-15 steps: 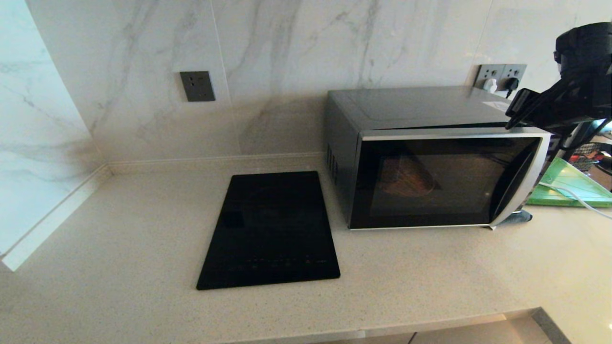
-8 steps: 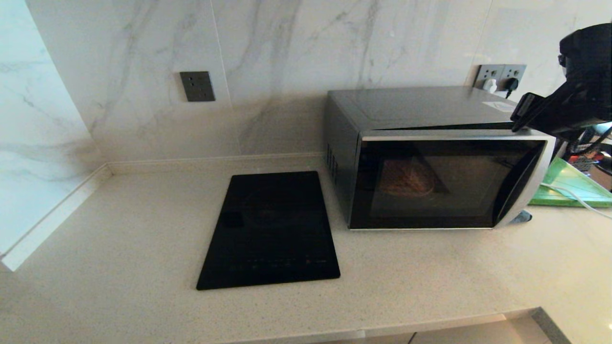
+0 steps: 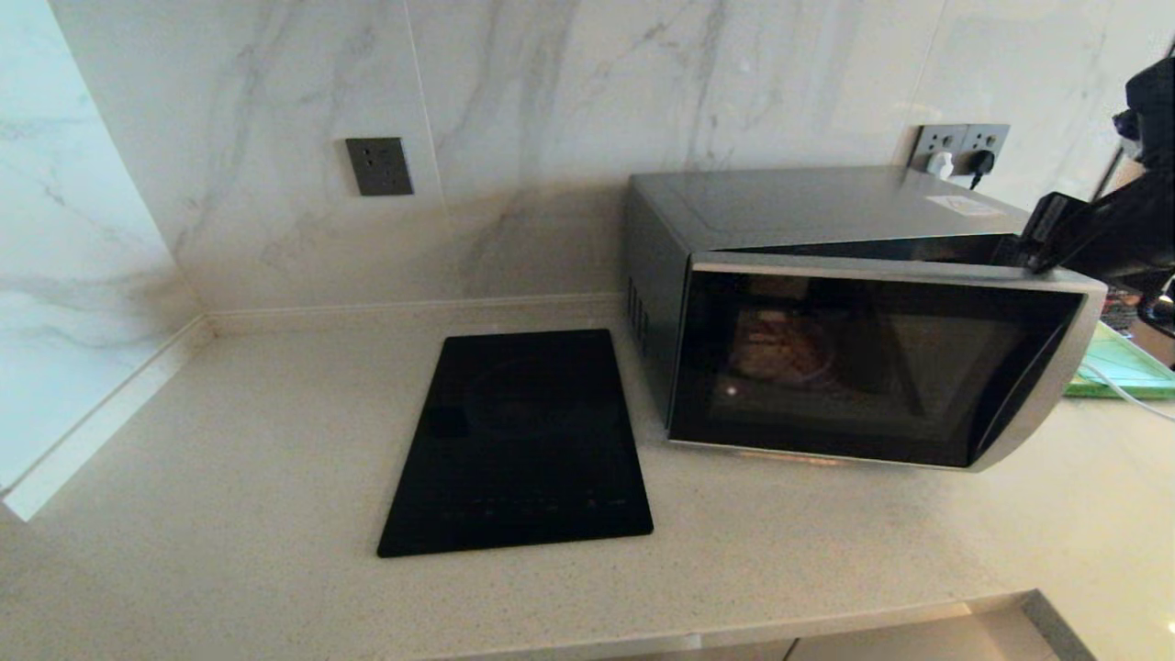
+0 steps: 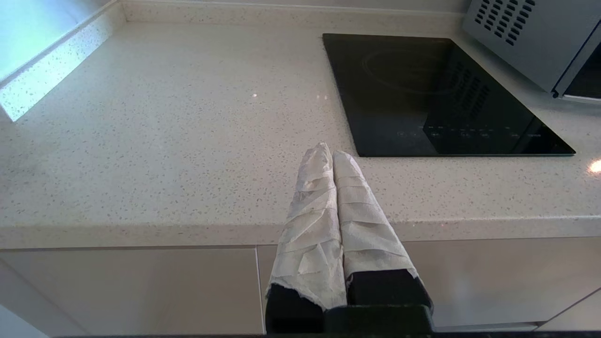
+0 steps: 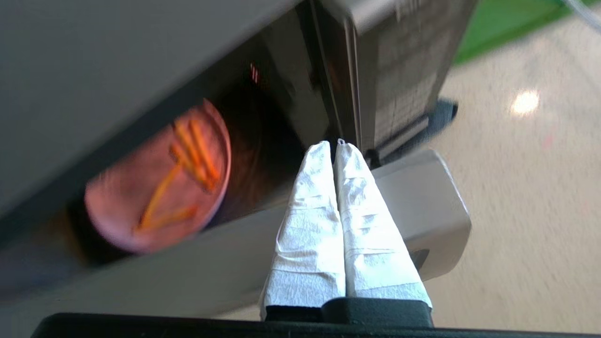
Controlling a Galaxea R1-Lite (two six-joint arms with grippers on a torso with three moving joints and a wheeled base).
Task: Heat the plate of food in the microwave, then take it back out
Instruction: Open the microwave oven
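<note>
A speckled pale stone counter (image 3: 229,477) fills the lower left of the head view, meeting a glossy marble-veined wall (image 3: 569,101) with a small grey socket plate (image 3: 378,165) in the upper left. The left gripper (image 4: 331,152), its two fingers wrapped in crinkled white tape and pressed together, hangs over the counter's front edge, near the cooktop. Centre frame lies a flat black glass cooktop (image 3: 523,441), rectangular and shiny. Just right of it stands the microwave (image 3: 826,303), a boxy silver-grey metal oven whose dark glass door (image 3: 872,367) is swung partly open. Inside, on the cavity floor, sits the plate of food (image 5: 159,180), a round shallow plate holding a few thin orange sticks. At the far right edge the right gripper (image 5: 334,145), taped fingers pressed together, sits behind the door's free edge. A green board (image 3: 1124,367) lies beyond.
</note>
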